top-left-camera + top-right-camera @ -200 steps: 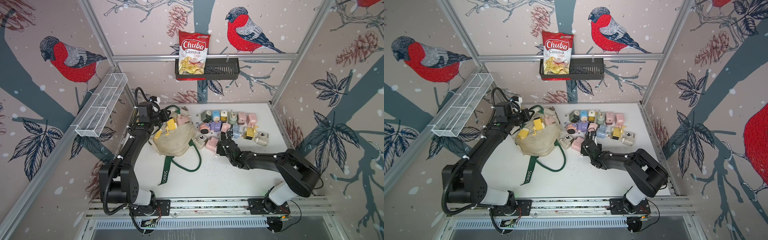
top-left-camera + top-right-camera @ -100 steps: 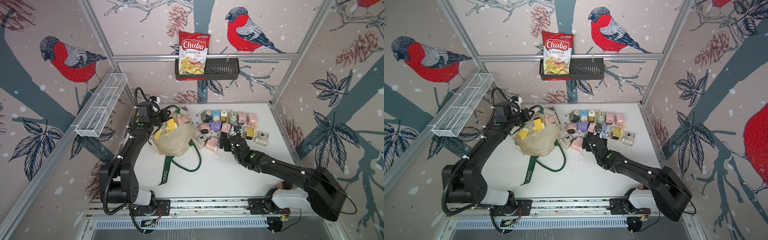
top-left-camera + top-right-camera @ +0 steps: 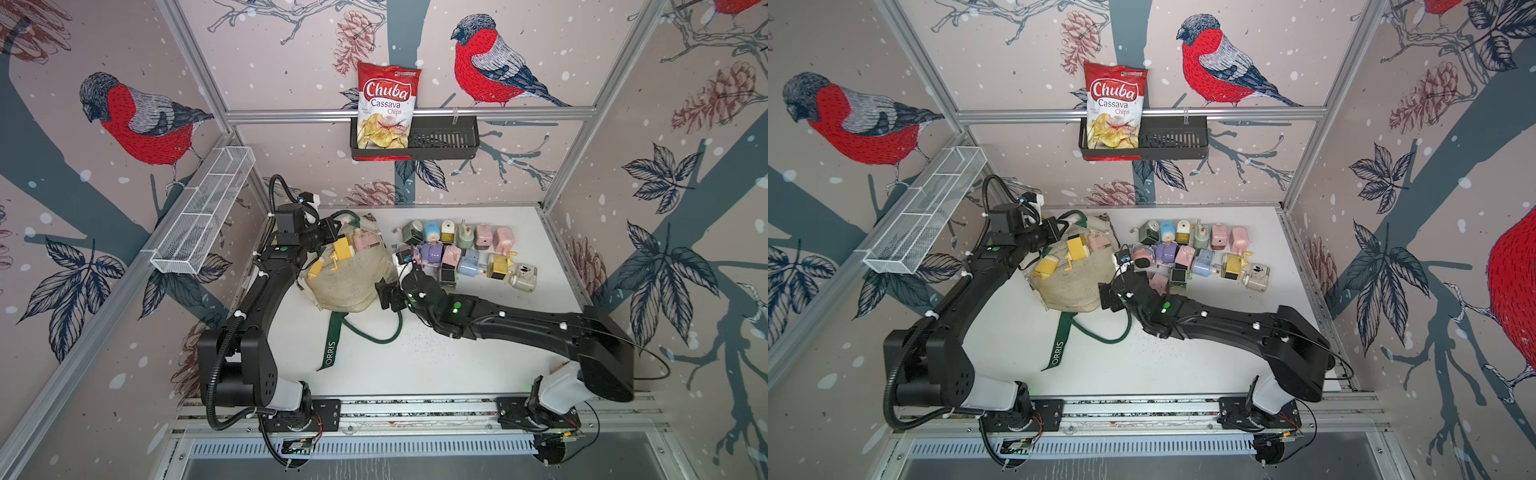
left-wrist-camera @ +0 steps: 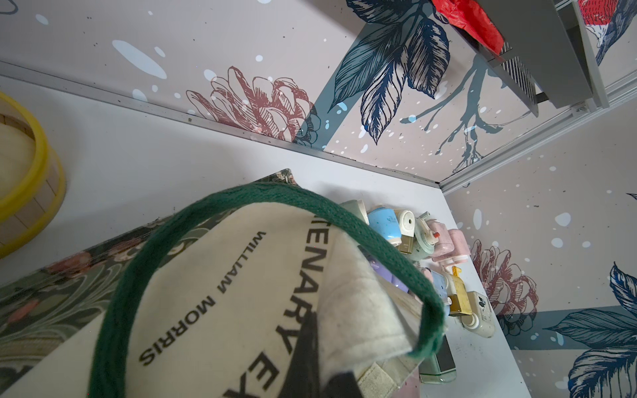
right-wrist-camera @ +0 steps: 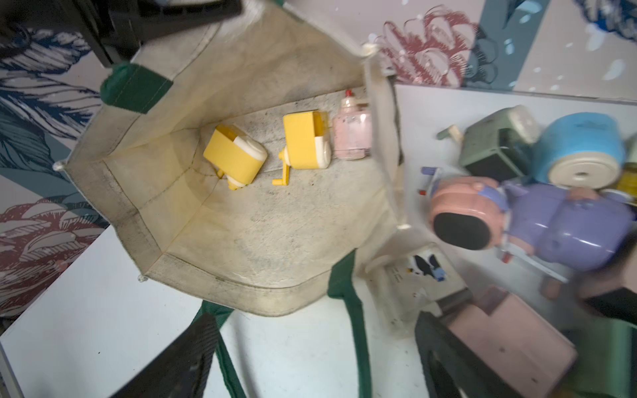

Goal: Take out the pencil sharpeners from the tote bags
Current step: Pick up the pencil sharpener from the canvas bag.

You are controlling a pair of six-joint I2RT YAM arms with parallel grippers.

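The cream tote bag [image 3: 349, 286] [image 3: 1071, 286] lies on the table with its mouth held open. My left gripper [image 3: 332, 230] [image 4: 310, 361] is shut on its far rim beside a green handle [image 4: 144, 248]. Two yellow pencil sharpeners [image 5: 236, 156] [image 5: 305, 141] and a pink one [image 5: 351, 138] lie inside the bag. Several more pencil sharpeners [image 3: 461, 249] [image 3: 1196, 249] stand in a cluster on the table to the right of it. My right gripper [image 3: 388, 295] [image 5: 317, 344] is open and empty. It hangs over the table at the bag's near right rim, above a green strap [image 5: 355, 327].
A long green strap [image 3: 332, 349] trails from the bag toward the table's front. A chips bag [image 3: 386, 108] sits in a black basket [image 3: 440, 143] on the back wall. A white wire basket [image 3: 203, 216] hangs on the left wall. A yellow-rimmed round container [image 4: 31, 179] stands behind the bag.
My right gripper has swung left, away from the cluster of sharpeners, to the bag's near right rim, staying open. The left arm and the bag have not moved.
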